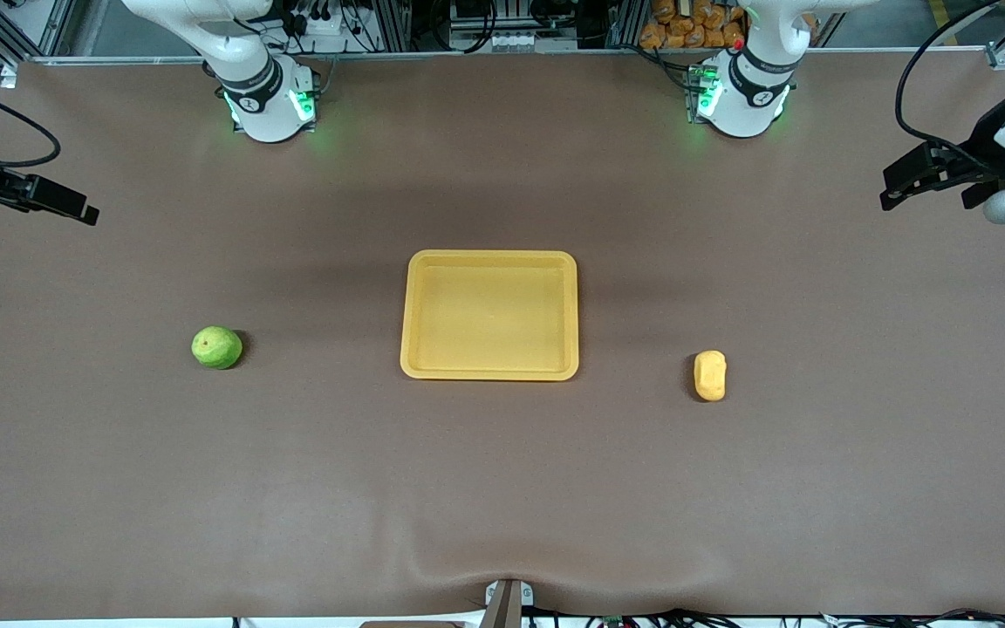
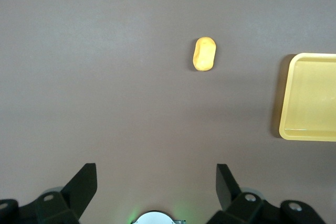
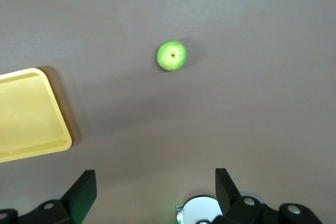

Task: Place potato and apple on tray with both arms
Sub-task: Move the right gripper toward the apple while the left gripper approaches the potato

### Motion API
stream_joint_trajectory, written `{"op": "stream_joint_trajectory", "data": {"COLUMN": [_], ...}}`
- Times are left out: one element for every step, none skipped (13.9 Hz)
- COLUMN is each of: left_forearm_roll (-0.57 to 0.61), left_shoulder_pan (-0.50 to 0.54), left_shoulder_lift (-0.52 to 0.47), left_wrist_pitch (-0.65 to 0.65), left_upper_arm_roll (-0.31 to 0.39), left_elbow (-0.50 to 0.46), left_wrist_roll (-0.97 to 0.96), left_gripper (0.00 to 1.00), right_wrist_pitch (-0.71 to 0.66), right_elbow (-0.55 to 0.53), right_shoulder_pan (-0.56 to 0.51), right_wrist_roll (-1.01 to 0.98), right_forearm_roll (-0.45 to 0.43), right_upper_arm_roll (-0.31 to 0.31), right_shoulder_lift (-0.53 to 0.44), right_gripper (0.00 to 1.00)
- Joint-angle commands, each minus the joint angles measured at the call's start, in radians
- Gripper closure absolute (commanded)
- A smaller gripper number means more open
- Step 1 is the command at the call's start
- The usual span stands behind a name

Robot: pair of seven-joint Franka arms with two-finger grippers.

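Tray (image 1: 489, 262) sits empty mid-bench, between apple (image 1: 216, 347) at the right arm's end and potato (image 1: 710, 375) at the left's, one item per arm. Left gripper (image 2: 156, 179) and right gripper (image 3: 155, 181) hang high, fingers wide, nothing held

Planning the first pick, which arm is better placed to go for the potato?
The left arm. The potato lies toward its end of the table, and the left gripper hangs over that end, jaws open. The right gripper is over the apple's end.
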Motion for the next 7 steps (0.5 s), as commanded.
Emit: {"op": "stream_joint_trajectory", "data": {"left_forearm_roll": [-0.022, -0.023, -0.022, -0.023, -0.023, -0.023, -0.023], "left_shoulder_pan": [0.001, 0.001, -0.001, -0.001, -0.002, -0.002, -0.002], "left_shoulder_lift": [0.012, 0.019, 0.022, 0.023, 0.025, 0.023, 0.023], "left_wrist_pitch": [-0.010, -0.010, -0.010, -0.010, -0.010, -0.010, -0.009], "left_upper_arm_roll": [0.006, 0.006, 0.006, 0.006, 0.006, 0.006, 0.006], "left_elbow": [0.026, 0.029, 0.034, 0.034, 0.034, 0.034, 0.033], "left_wrist_roll": [0.011, 0.011, 0.011, 0.011, 0.011, 0.013, 0.014], "left_gripper": [0.00, 0.00, 0.00, 0.00, 0.00, 0.00, 0.00], "right_wrist_pitch": [-0.008, -0.004, 0.015, 0.022, 0.035, 0.036, 0.036], "right_elbow": [0.022, 0.024, 0.022, 0.022, 0.022, 0.021, 0.019], "right_shoulder_pan": [0.021, 0.023, 0.023, 0.016, 0.016, 0.016, 0.016], "right_wrist_roll": [0.016, 0.000, -0.048, -0.085, -0.092, -0.092, -0.092], "right_forearm_roll": [-0.034, -0.051, -0.062, -0.065, -0.065, -0.063, -0.062], "right_upper_arm_roll": [-0.004, -0.004, -0.005, -0.007, -0.008, -0.008, -0.008], "right_shoulder_lift": [-0.014, -0.014, -0.014, -0.012, -0.009, -0.009, -0.009], "right_gripper": [0.00, 0.00, 0.00, 0.00, 0.00, 0.00, 0.00]}}
